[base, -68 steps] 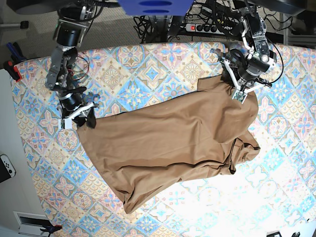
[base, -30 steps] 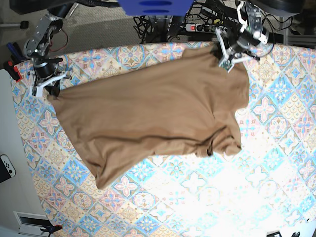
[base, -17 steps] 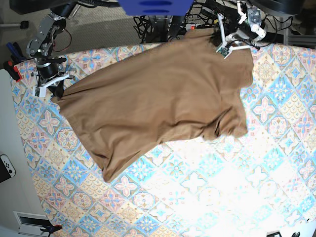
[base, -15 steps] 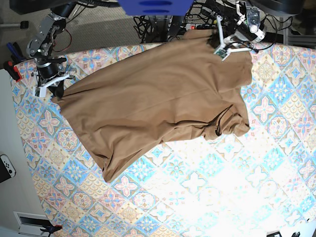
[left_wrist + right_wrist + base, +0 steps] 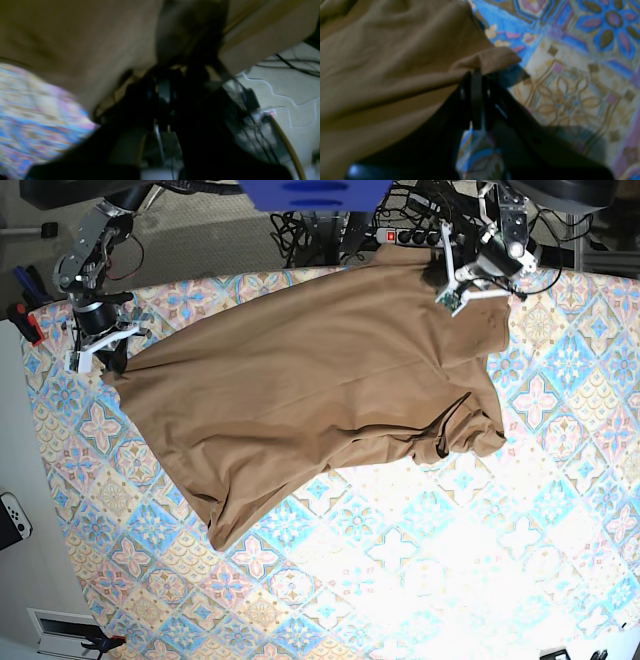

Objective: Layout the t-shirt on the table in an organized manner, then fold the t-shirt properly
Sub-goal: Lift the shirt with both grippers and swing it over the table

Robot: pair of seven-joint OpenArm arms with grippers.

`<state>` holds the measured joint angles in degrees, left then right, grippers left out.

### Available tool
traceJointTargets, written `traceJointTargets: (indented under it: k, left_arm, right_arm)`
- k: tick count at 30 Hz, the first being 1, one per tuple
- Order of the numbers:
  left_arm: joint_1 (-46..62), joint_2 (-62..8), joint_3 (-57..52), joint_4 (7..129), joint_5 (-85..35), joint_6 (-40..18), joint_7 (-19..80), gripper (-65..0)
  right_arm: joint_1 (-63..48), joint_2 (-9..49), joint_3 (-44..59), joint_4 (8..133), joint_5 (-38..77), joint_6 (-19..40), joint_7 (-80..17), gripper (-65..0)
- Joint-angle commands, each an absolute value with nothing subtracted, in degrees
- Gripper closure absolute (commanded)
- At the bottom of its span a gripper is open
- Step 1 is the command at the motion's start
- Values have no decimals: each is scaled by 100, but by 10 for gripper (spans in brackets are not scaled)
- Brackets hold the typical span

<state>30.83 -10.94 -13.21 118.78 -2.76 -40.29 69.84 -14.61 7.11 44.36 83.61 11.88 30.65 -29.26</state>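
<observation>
Both tools clamped on the t-shirt [image 5: 310, 370]: right tool [image 5: 108, 352] pinches a corner at the desk's [image 5: 400, 560] far left, left tool [image 5: 455, 280] pinches the far-right edge. Shirt stretched between them across the far half, likely to flatten it; near hem rumpled.

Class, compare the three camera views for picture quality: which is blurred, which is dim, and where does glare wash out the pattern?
Left wrist view: heavily motion-blurred and dark, so the left gripper is a shadowy mass under the t-shirt. Right wrist view: dim and soft, yet the right gripper pinching the fabric is readable. Base view: sharpest, though glare bleaches the table at lower right.
</observation>
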Motion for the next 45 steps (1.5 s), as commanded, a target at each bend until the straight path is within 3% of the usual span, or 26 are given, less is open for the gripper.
traceJointTargets:
  k: [1,4,8,17,23,33,39,45]
  left_arm:
    - [2897,-1121,-1446,12013,-224,-4000,6976,0]
    - [2211,-866,-1895,12004,-198,-4000,7081,0]
    - [804,-716,-2290,11987,-189,-4000,8000,0]
    - [-2308,-690,-2220,11574,470,-4000,8000,0]
    - [-4620,-673,-1692,9613,1508,-4000,8000,0]
    - [-7327,-549,-1684,7143,1877,-4000,7943,0]
    - [-7500,-549,-1684,6941,1877,-4000,8000,0]
    - [-7495,-813,-1675,8435,1868,-4000,8000,0]
  right_arm:
    - [-1402,822,4479,8637,1314,3055,-2712,0]
    - [-1393,822,4462,8989,1314,3055,-2730,0]
    - [-1332,822,4426,9147,1314,3055,-3160,0]
    - [936,1165,3969,9130,1297,3055,-4602,0]
    - [2651,1367,3442,8558,681,3055,-4910,0]
    - [4391,1367,3116,7055,66,3055,-4857,0]
    - [5051,1367,3099,6993,57,2844,-4699,0]
    - [5033,1385,3116,7705,66,2800,-5015,0]
